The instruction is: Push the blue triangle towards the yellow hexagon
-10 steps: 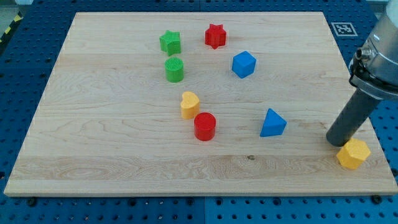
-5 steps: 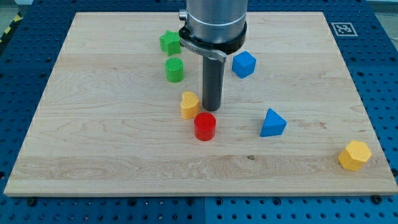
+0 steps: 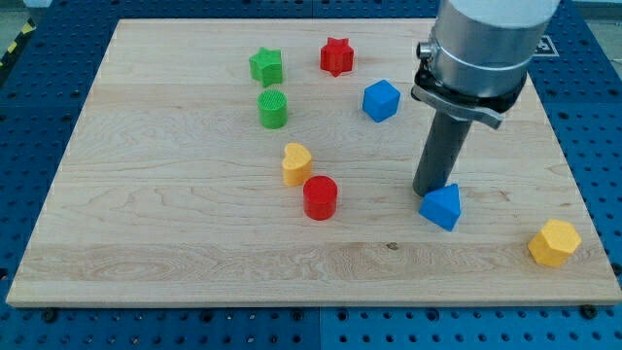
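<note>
The blue triangle (image 3: 442, 206) lies on the wooden board (image 3: 175, 224), right of centre and low. My tip (image 3: 429, 192) stands at its upper left edge, touching it or very nearly. The yellow hexagon (image 3: 554, 242) sits near the board's bottom right corner, to the right of and slightly below the triangle, with bare wood between them.
A red cylinder (image 3: 320, 197) and a yellow heart (image 3: 296, 163) sit left of the tip. A blue cube (image 3: 381, 100), a red star (image 3: 336, 56), a green star (image 3: 265, 66) and a green cylinder (image 3: 274, 109) lie toward the view's top.
My tip swung from beside the yellow hexagon to the red cylinder, then right to the blue triangle. The triangle has shifted right and down and turned.
</note>
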